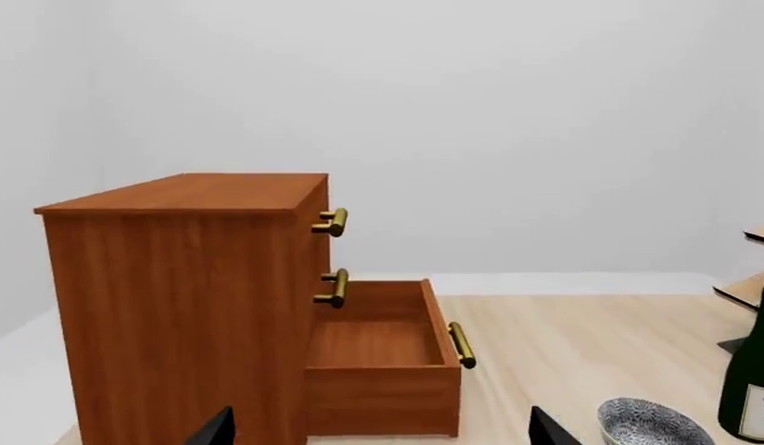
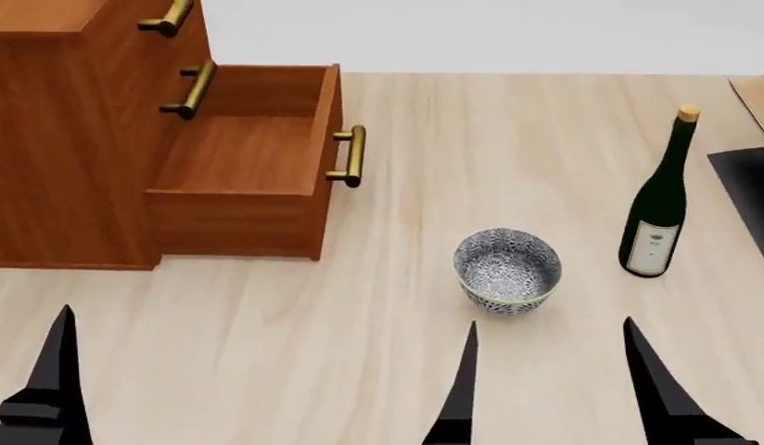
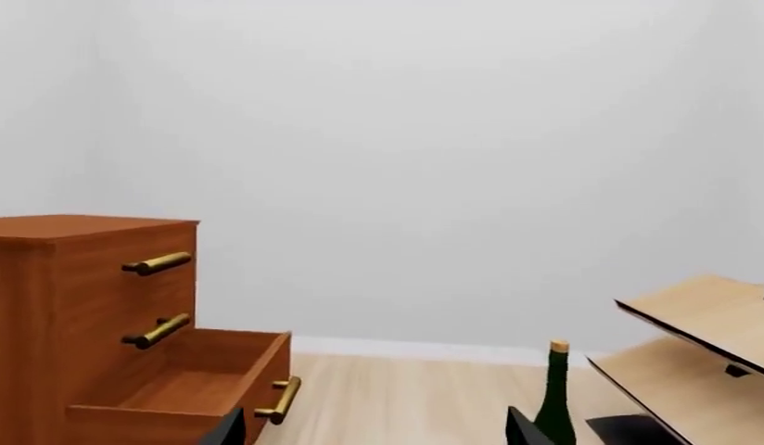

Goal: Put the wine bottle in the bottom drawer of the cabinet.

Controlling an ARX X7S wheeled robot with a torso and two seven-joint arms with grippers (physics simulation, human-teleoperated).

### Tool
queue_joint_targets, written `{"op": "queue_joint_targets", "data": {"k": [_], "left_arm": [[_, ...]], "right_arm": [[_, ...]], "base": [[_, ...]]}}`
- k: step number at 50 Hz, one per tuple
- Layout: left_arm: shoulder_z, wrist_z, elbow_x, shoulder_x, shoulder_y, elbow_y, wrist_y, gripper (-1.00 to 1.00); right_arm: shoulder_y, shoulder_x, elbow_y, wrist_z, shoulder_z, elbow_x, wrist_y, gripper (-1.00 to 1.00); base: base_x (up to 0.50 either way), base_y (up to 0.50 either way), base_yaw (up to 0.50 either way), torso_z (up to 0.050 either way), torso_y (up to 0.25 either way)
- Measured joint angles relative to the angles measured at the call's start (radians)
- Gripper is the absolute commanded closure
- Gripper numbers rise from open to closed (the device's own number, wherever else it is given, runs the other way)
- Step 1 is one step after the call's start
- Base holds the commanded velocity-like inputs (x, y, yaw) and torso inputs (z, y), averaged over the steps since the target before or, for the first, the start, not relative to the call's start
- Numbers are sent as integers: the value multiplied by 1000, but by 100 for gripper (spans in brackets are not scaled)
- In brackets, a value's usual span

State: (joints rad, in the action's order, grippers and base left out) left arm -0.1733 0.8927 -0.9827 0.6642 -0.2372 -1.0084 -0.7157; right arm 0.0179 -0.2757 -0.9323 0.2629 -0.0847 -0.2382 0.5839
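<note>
Head view shows the wine bottle (image 2: 658,199) standing up on the pale surface (image 2: 296,334), near the patterned bowl (image 2: 507,269) and well apart from the cabinet (image 2: 73,139). Its bottom drawer (image 2: 252,153) is pulled out — nothing inside. Both hands — left hand (image 1: 379,428), right hand (image 2: 549,389) — are wide open, holding nothing.

We see only the fingertips of the left hand (image 2: 264,389) and right hand (image 2: 549,389); the cabinet (image 2: 60,139) is cropped above its drawers.
</note>
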Motion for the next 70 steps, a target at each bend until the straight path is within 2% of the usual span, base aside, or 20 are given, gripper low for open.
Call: {"op": "queue_joint_targets", "data": {"k": [70], "left_arm": [[-31, 46, 3, 84, 1, -8, 118, -100]], "right_arm": [[5, -53, -12, 17, -37, -18, -36, -100]], "base": [[401, 3, 0, 0, 0]]}}
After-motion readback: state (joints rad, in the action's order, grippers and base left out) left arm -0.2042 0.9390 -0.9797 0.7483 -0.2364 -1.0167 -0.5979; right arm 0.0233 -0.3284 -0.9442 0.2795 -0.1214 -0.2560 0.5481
